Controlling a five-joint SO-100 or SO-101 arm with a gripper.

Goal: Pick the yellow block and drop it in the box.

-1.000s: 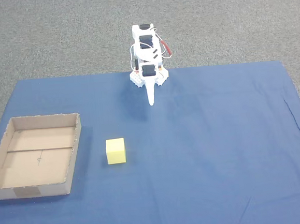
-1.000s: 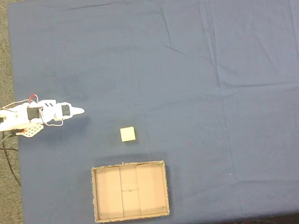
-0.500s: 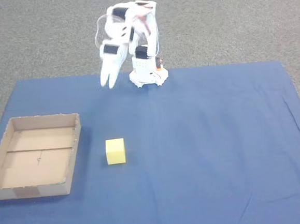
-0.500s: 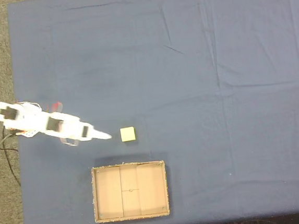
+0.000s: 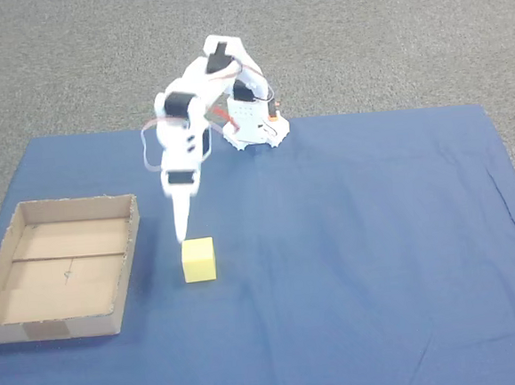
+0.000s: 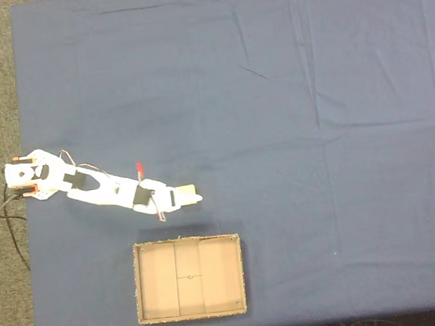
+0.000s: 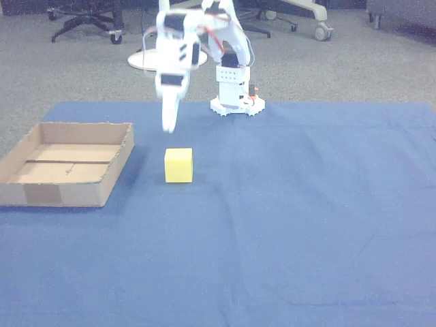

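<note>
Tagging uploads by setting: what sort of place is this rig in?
Probably an office or lab. The blue cloth lies on a table above grey carpet, and wheeled chair bases stand behind the arm in the other view. A cardboard box and a yellow block are the props.

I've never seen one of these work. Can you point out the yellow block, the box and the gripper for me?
yellow block (image 5: 199,260): a fixed view, front face.
box (image 5: 72,327): a fixed view, near wall.
gripper (image 5: 182,231): a fixed view, fingertips just above the block.
</note>
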